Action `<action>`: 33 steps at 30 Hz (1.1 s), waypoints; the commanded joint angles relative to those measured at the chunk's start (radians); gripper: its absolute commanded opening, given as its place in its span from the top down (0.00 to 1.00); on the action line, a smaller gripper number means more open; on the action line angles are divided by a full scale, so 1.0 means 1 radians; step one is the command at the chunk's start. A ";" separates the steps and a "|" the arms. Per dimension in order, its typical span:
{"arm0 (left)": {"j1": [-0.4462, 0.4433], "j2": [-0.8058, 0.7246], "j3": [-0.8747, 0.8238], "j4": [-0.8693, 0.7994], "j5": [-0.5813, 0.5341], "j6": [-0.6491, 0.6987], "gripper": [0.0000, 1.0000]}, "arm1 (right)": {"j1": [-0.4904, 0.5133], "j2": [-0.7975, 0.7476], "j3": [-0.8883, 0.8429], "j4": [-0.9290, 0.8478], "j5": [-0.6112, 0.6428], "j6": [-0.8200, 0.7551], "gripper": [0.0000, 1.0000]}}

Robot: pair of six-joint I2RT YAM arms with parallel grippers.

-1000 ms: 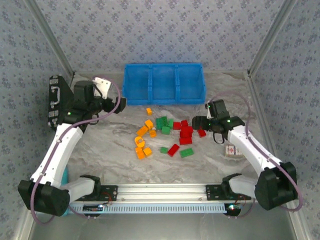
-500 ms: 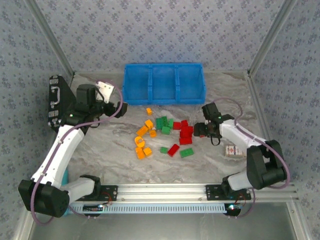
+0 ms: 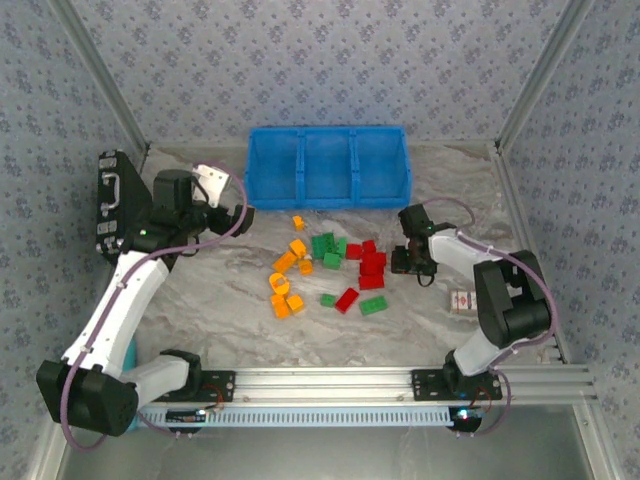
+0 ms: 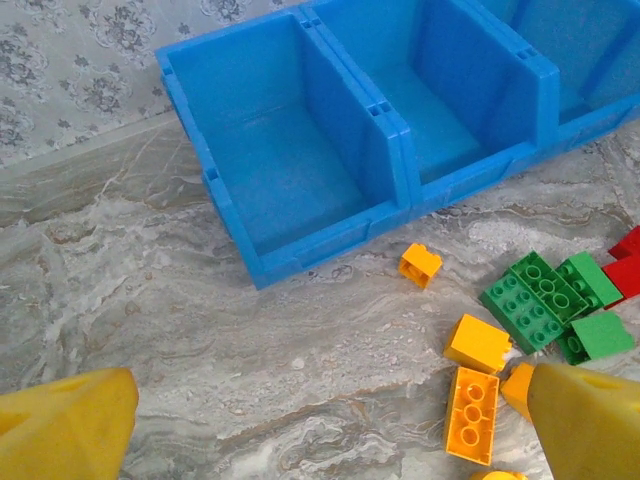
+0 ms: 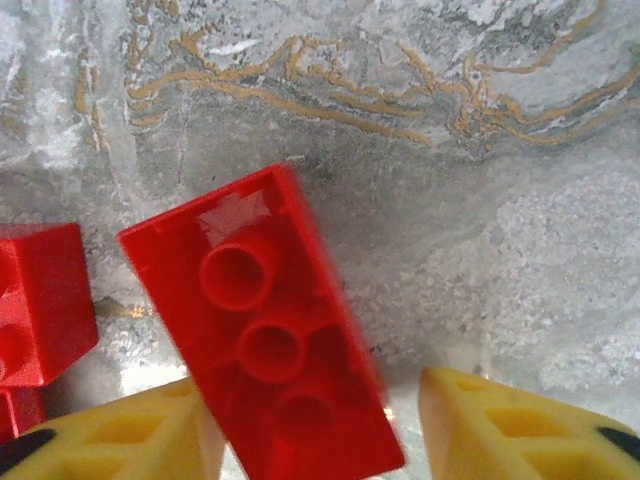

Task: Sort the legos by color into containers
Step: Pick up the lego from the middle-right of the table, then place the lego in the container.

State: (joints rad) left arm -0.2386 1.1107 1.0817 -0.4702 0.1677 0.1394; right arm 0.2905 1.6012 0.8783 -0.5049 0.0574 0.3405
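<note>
The legos lie in a loose pile mid-table: red ones (image 3: 372, 265), green ones (image 3: 325, 245) and orange ones (image 3: 290, 255). Behind them stands the blue bin (image 3: 327, 130), its three containers holding nothing I can see. My right gripper (image 3: 405, 262) is down at the pile's right edge. In the right wrist view a red lego (image 5: 265, 350) lies underside-up between its jaws (image 5: 315, 420); the left finger (image 5: 130, 440) touches it, and a gap shows before the right finger (image 5: 510, 430). My left gripper (image 4: 330, 430) hangs wide open above bare table, in front of the leftmost container (image 4: 290, 190).
A black case with a metal handle (image 3: 112, 205) stands at the left wall. A small red-and-white box (image 3: 462, 300) lies right of the pile, near the right arm. Orange (image 4: 472, 412) and green legos (image 4: 535, 300) lie right of the left gripper.
The right gripper has dropped onto the pile's right edge and its jaws have narrowed around a red lego. The left arm has barely shifted, jaws still wide.
</note>
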 commanded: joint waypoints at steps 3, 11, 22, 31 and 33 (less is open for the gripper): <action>-0.007 -0.020 -0.023 0.035 -0.017 0.032 0.00 | -0.011 0.041 0.048 -0.022 0.002 -0.021 0.57; -0.008 -0.039 -0.072 0.081 -0.036 0.053 0.00 | -0.035 0.035 0.113 -0.082 0.004 -0.046 0.70; -0.004 -0.063 -0.108 0.111 -0.060 0.084 0.00 | -0.046 -0.006 0.434 -0.218 0.007 -0.100 0.72; 0.004 -0.074 -0.118 0.119 -0.069 0.095 0.00 | -0.035 0.274 0.851 -0.167 -0.028 -0.183 0.72; 0.005 -0.081 -0.122 0.121 -0.068 0.095 0.00 | -0.017 0.340 0.944 -0.152 -0.043 -0.191 0.72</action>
State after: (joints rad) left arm -0.2375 1.0660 0.9577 -0.3748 0.1036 0.2180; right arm 0.2535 1.8671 1.7210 -0.6640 0.0402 0.1886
